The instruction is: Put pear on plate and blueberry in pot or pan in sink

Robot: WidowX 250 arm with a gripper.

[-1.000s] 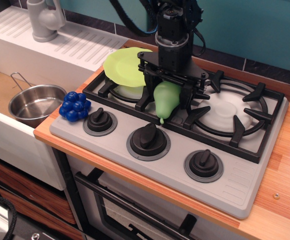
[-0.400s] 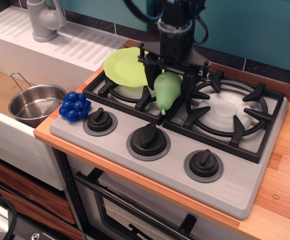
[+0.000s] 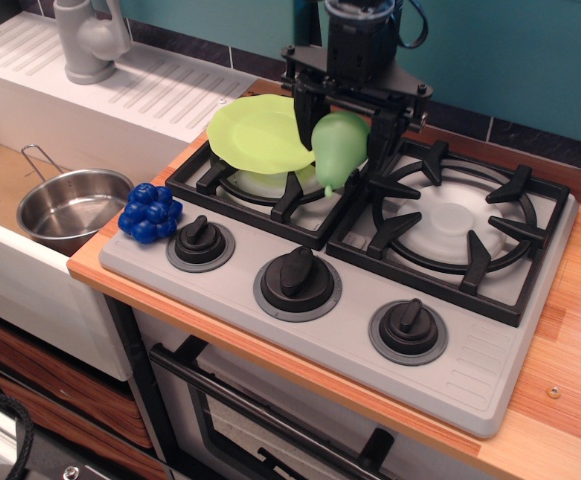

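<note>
The pear (image 3: 337, 146) hangs neck-down between the fingers of the gripper (image 3: 346, 140), which is pinched on its broad body. Over the last second it has risen clear of the black stove grate (image 3: 300, 195), where it sat low between the two burners, and it has drifted slightly toward the back of the stove. Its tip now hangs free above the grate, just beside the right edge of the plate (image 3: 258, 133).

The plate, lime-green with a wavy rim, lies tilted on the rear left of the left burner grate and has not moved. The lift is still under way; the next step is judged to be the carry leftward over the plate before release.

The blueberry (image 3: 150, 212) rests unchanged at the left corner of the grey cooktop (image 3: 470, 370), near the leftmost knob (image 3: 200, 240). The pot (image 3: 68, 208) stands empty in the sink (image 3: 0, 180), just left of the blueberry and below the bench (image 3: 580, 400) edge. That second half of the task is not yet begun.
</note>
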